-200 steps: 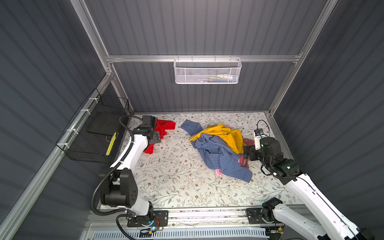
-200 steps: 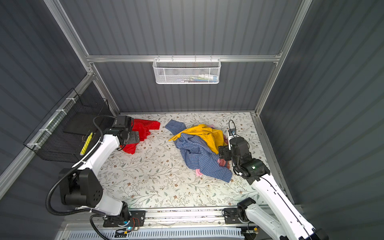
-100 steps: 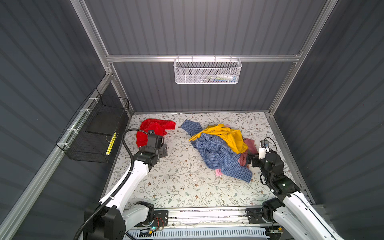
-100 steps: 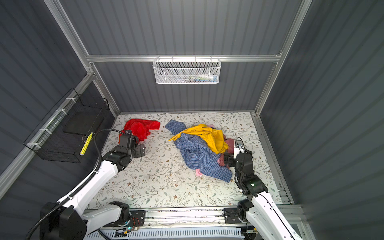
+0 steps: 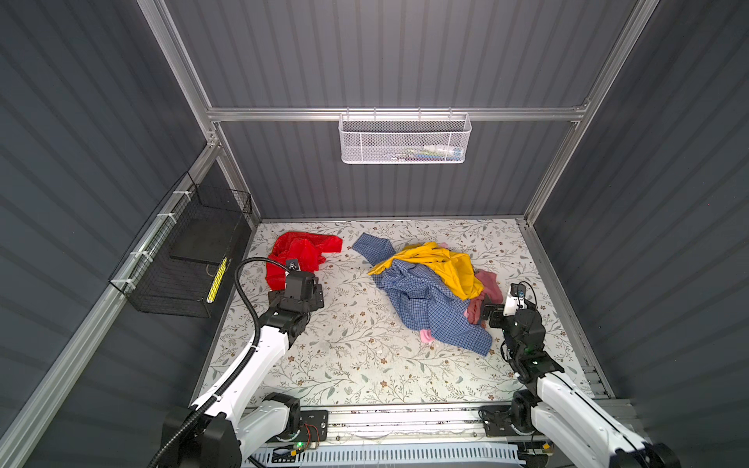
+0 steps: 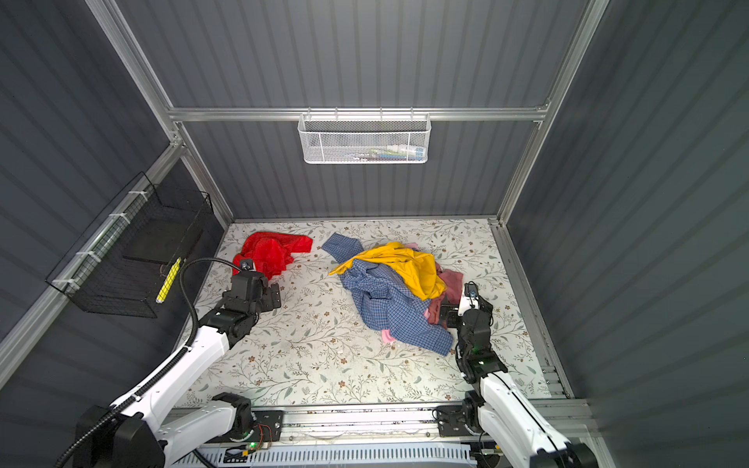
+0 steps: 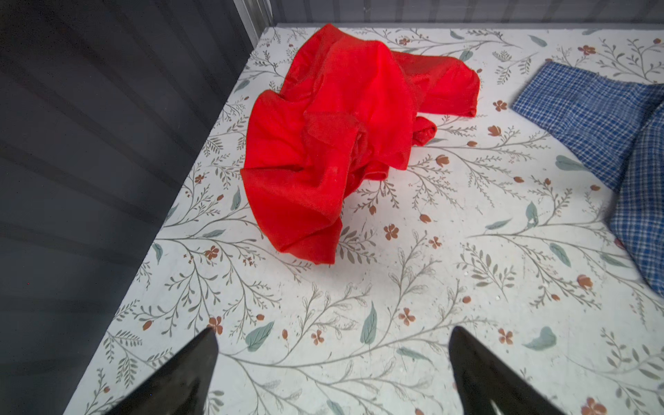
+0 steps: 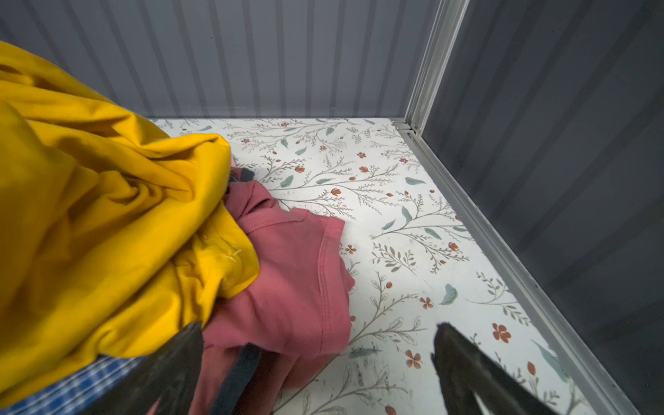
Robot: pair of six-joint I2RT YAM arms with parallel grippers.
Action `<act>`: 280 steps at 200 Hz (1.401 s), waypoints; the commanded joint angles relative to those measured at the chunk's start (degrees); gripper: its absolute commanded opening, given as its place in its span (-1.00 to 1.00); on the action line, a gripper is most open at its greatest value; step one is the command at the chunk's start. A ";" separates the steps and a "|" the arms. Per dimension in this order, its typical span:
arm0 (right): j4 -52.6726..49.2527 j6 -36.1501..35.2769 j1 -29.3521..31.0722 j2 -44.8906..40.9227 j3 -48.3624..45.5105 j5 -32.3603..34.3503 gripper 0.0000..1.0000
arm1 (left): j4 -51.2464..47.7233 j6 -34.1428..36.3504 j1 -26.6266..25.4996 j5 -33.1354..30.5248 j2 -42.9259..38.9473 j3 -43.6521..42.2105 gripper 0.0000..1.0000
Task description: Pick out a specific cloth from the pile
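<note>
Floral-print tabletop, dark ribbed walls all round. The red-orange cloth sits crumpled at upper left in both top views, well apart from the pile at centre right. The left hand hovers just short of it, spread wide and empty. The right hand, also spread and empty, noses the pile's pink piece. The danger is that a finger snags that pink fabric and drags the heap, or a careless pinch catches the nearby blue checked sleeve.
</note>
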 commanded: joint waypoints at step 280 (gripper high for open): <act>28.23 0.41 -11.54 35.52 10.28 -16.72 0.98 | 68.98 11.01 10.80 9.25 36.70 -13.40 1.00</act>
